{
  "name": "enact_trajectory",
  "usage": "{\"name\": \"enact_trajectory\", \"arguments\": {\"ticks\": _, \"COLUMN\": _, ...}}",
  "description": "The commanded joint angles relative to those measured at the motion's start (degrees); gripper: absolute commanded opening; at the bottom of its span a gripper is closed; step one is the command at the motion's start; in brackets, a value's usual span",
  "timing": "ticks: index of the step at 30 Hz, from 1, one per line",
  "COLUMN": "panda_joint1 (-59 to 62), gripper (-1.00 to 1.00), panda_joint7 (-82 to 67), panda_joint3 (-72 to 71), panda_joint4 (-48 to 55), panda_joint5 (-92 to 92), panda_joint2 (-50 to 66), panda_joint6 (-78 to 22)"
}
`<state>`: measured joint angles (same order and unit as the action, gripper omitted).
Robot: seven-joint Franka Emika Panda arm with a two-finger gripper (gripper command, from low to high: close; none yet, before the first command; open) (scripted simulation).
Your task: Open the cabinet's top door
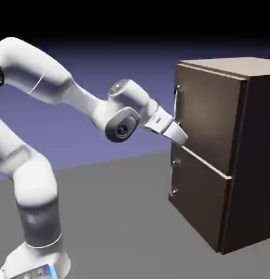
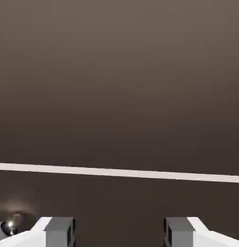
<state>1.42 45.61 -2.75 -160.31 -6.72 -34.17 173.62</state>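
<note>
The dark brown cabinet [image 1: 257,163] stands at the right of the exterior view. Its top door [image 1: 208,117] looks closed, with a short silver handle [image 1: 177,97] on its far left edge. My gripper [image 1: 183,140] is at that door's lower far left corner, below the handle and just above the pale seam [image 1: 205,161] between the two doors. In the hand view brown wood fills the picture, crossed by the pale seam [image 2: 119,174]. My gripper [image 2: 119,232] is open there, with nothing between the grey fingertips [image 2: 59,232]. A silver glint [image 2: 8,226] shows at the lower left.
The lower door [image 1: 200,204] has its own silver handle [image 1: 173,179] directly beneath my gripper. The cabinet rests on the grey floor [image 1: 121,218]. My arm's elbow and base [image 1: 34,229] fill the exterior view's left.
</note>
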Motion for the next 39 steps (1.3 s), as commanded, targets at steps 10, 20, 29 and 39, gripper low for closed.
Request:
{"name": "enact_trajectory", "arguments": {"ticks": 10, "panda_joint1": 7.81, "gripper": 0.00, "panda_joint7": 11.70, "panda_joint3": -10.19, "panda_joint4": 2.56, "panda_joint5": -24.93, "panda_joint2": -5.60, "panda_joint6": -1.42}}
{"name": "enact_trajectory", "arguments": {"ticks": 20, "panda_joint1": 15.63, "gripper": 0.00, "panda_joint7": 23.41, "panda_joint3": -20.37, "panda_joint4": 5.12, "panda_joint5": -49.85, "panda_joint2": -11.20, "panda_joint6": -2.84}}
{"name": "enact_trajectory", "arguments": {"ticks": 29, "panda_joint1": 22.66, "gripper": 0.00, "panda_joint7": 33.94, "panda_joint3": -29.54, "panda_joint4": 7.42, "panda_joint5": -72.28, "panda_joint2": -16.24, "panda_joint6": -4.11}}
{"name": "enact_trajectory", "arguments": {"ticks": 39, "panda_joint1": 30.48, "gripper": 0.00, "panda_joint7": 45.64, "panda_joint3": -39.72, "panda_joint4": 9.98, "panda_joint5": -97.20, "panda_joint2": -21.84, "panda_joint6": -5.53}}
